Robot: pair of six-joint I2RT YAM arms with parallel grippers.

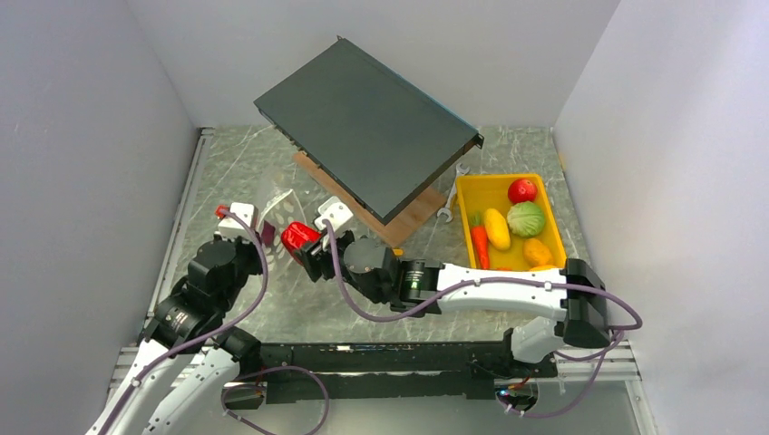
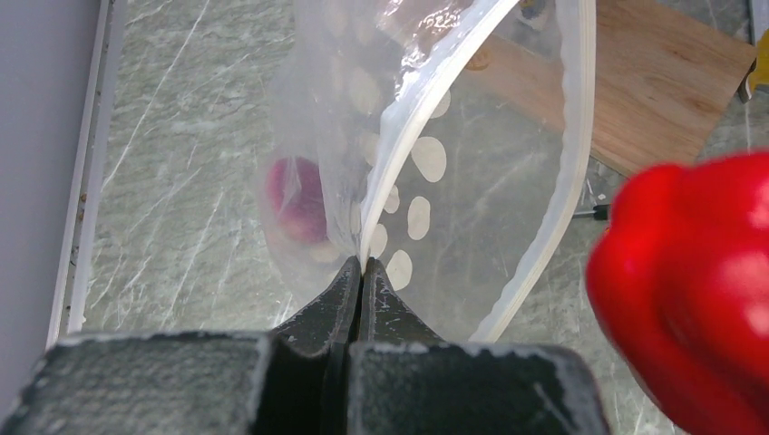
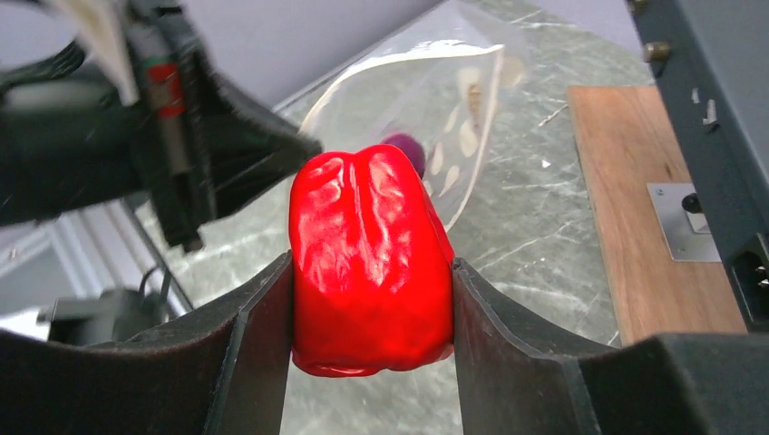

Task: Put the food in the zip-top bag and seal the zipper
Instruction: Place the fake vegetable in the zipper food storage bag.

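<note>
My right gripper [image 3: 372, 272] is shut on the red pepper [image 3: 370, 258] and holds it above the table just right of the bag's mouth; the pepper also shows in the top view [image 1: 297, 237] and the left wrist view [image 2: 694, 281]. My left gripper [image 2: 363, 272] is shut on the zipper strip [image 2: 390, 163] of the clear dotted zip-top bag [image 2: 472, 199], holding the mouth open and raised. A purple piece [image 2: 295, 199] lies inside the bag. The bag also shows in the top view [image 1: 277, 204].
A yellow tray [image 1: 472, 195] at the right holds a carrot [image 1: 479, 245], a yellow piece [image 1: 497, 228], a green cabbage [image 1: 526, 218], a red piece [image 1: 521, 190] and an orange piece [image 1: 537, 252]. A tilted dark panel [image 1: 367, 122] rests over a wooden board [image 1: 408, 217] at the back.
</note>
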